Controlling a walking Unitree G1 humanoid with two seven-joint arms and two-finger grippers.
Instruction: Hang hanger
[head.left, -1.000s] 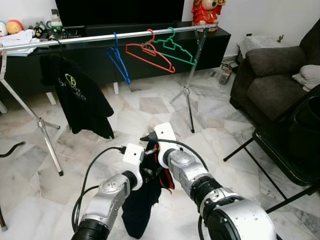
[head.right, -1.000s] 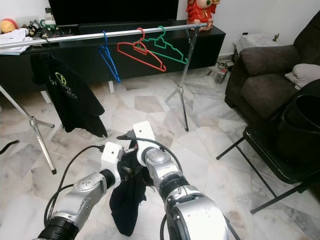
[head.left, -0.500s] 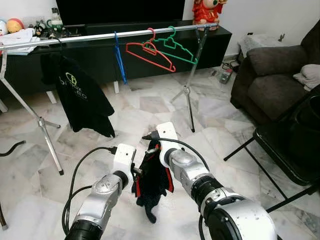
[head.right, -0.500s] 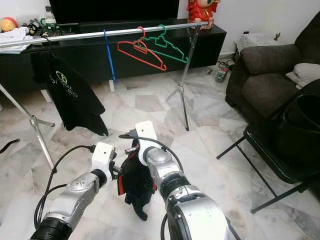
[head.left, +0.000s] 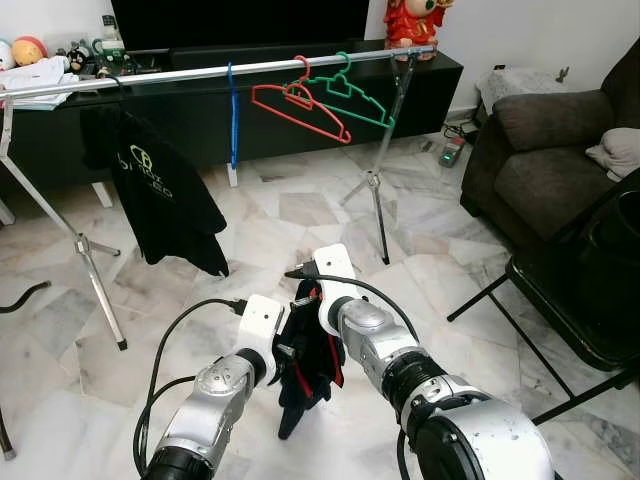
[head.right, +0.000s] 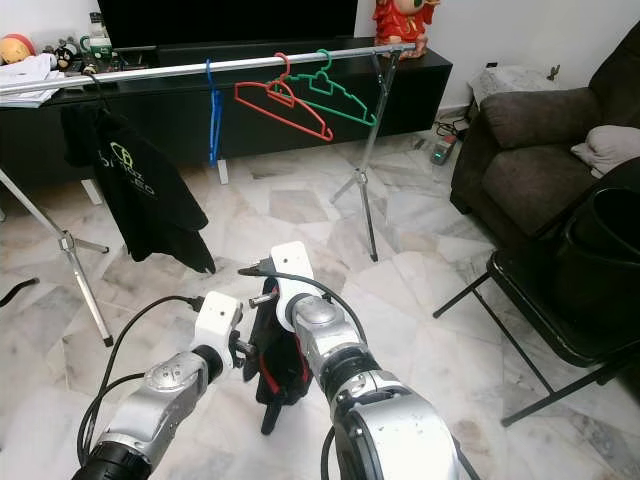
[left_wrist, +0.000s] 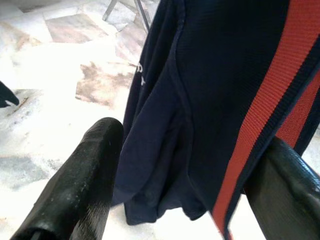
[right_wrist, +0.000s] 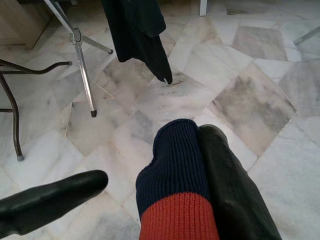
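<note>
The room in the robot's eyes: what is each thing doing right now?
Navy knitted garment with red stripe: dangling between both grippers.
Left gripper: open, fingers either side of the garment.
Right gripper: open, garment draped over one finger.
Blue plastic hanger: hanging empty on the silver rail.
Red hanger: empty, tilted.
Green hanger: empty, tilted.
Black T-shirt: hanging from the rail.

I count three bare hangers on the rail (head.left: 180, 74): one blue hanger (head.left: 233, 112), one red hanger (head.left: 298, 108), one green hanger (head.left: 349, 92). One black T-shirt (head.left: 160, 195) hangs there too. My two arms hold one navy garment with red stripes (head.left: 306, 355) between them. One sofa (head.left: 545, 160), one folding chair (head.left: 575, 290).
</note>
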